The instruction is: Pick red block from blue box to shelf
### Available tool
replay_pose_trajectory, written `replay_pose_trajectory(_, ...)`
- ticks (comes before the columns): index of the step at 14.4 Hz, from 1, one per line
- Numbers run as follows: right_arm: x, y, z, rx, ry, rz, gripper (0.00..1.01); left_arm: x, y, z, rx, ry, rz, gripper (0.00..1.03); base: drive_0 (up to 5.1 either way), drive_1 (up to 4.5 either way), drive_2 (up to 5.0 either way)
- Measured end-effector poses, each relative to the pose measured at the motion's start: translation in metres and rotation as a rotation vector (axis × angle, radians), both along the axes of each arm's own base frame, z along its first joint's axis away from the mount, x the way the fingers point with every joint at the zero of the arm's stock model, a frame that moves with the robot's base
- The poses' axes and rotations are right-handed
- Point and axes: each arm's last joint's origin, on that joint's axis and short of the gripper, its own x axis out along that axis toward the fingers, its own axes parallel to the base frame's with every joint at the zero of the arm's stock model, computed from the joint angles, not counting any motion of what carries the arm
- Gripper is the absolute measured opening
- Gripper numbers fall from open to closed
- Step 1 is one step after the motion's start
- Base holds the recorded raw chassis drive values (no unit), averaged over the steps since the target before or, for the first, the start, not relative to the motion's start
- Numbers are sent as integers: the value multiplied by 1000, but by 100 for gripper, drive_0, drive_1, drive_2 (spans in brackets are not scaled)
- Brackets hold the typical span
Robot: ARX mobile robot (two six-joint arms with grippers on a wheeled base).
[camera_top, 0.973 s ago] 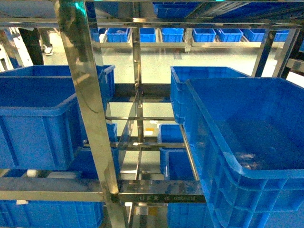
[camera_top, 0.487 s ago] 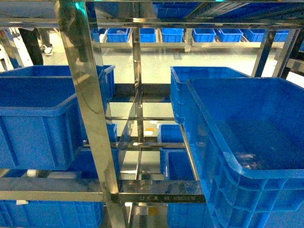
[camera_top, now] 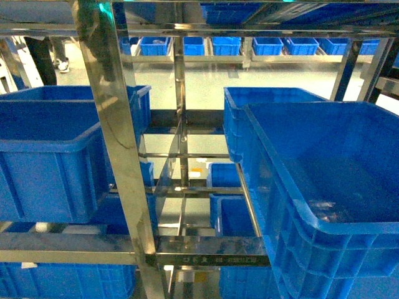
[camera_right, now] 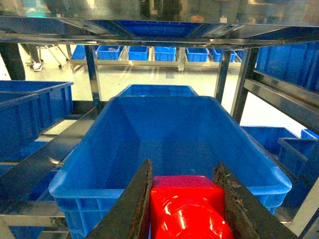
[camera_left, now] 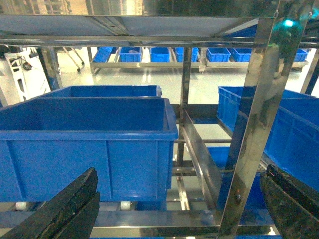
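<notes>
**Red block in right gripper, before shelf crate**

Item 1. Right gripper (camera_right: 182,206): two dark fingers (camera_right: 134,209), clenched on the red block (camera_right: 187,209). The block sits between the fingers at the bottom of the right wrist view, glossy, with its round stud facing the camera.

Item 2. Left gripper (camera_left: 174,209): two dark fingers, one at each lower corner of the left wrist view, spread wide apart with nothing between them.

Item 3. Bright blue crate (camera_right: 172,134): large, open-topped, directly beyond the held block, resting on a tier of the shelf (camera_right: 234,94). Its inside looks bare, though the near floor is hidden behind the block. A second crate of the same kind stands just behind it.

Item 4. Shelf, head view (camera_top: 118,156): shiny steel posts and rails in several tiers. A thick post rises in the left foreground. A large crate (camera_top: 50,156) sits on the left, another (camera_top: 330,187) on the right, with smaller ones lower down and between.

Item 5. Left wrist view: a blue crate (camera_left: 84,144) on a rail ahead of the left gripper; a steel post (camera_left: 249,124) to the right.

Item 6. Background: pale floor and a far row of blue crates (camera_top: 224,45) on a low rack. Neither gripper shows in the head view. The turquoise box cannot be made out in any view.
</notes>
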Motion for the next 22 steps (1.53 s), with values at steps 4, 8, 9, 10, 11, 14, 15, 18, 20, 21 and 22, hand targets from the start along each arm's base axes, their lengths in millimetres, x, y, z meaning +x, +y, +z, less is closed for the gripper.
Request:
replay_pose_trajectory(4, 0, 0, 0, 0, 0, 0, 28, 0, 0, 0, 0, 0, 0, 98, 0, 0, 0)
replay_pose_trajectory(8, 0, 0, 0, 0, 0, 0, 28, 0, 0, 0, 0, 0, 0, 98, 0, 0, 0)
replay_pose_trajectory(9, 0, 0, 0, 0, 0, 0, 28, 0, 0, 0, 0, 0, 0, 98, 0, 0, 0)
replay_pose_trajectory(10, 0, 0, -1, -8, 19, -7, 28, 0, 0, 0, 0, 0, 0, 98, 0, 0, 0)
replay_pose_trajectory(11, 1, 1, -3, -61, 170, -41, 28, 0, 0, 0, 0, 0, 0, 98, 0, 0, 0)
replay_pose_trajectory(14, 41, -1, 4, -105, 246, -83, 28, 0, 0, 0, 0, -1, 0, 98, 0, 0, 0)
replay_pose_trajectory(15, 56, -2, 5, -98, 252, -90, 28, 0, 0, 0, 0, 0, 0, 98, 0, 0, 0)
replay_pose_trajectory(18, 122, 2, 2, -70, 291, -61, 28, 0, 0, 0, 0, -1, 0, 98, 0, 0, 0)
replay_pose_trajectory(20, 163, 11, -11, -63, 358, -51, 28, 0, 0, 0, 0, -1, 0, 98, 0, 0, 0)
replay_pose_trajectory(21, 178, 13, -19, -66, 384, -62, 33, 0, 0, 0, 0, -1, 0, 98, 0, 0, 0)
replay_pose_trajectory(22, 192, 17, -31, -73, 431, -67, 46, 0, 0, 0, 0, 0, 0, 98, 0, 0, 0)
